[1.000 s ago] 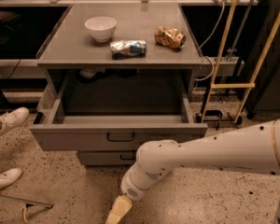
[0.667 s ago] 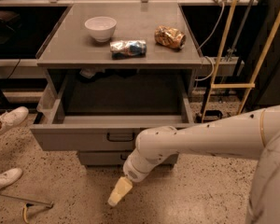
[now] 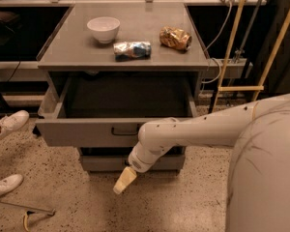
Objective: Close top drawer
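The top drawer (image 3: 87,132) of the grey cabinet stands pulled far out, its inside dark and empty. Its flat grey front carries a small black handle (image 3: 124,131) at the centre. My white arm reaches in from the right and crosses the right half of the drawer front. My gripper (image 3: 121,186) hangs below the drawer front, in front of the lower drawers, and points down and to the left towards the floor. Its tan fingers are open and hold nothing. It is just below and slightly right of the handle and does not touch it.
On the cabinet top (image 3: 72,52) are a white bowl (image 3: 103,29), a blue-white packet (image 3: 132,49) and a brown bag (image 3: 175,37). A lower drawer (image 3: 96,163) shows under the open one. Two white shoes (image 3: 9,123) (image 3: 5,185) are at the left. Yellow poles (image 3: 232,47) stand at the right.
My arm and gripper have moved towards the drawer front. The drawer has moved partway in.
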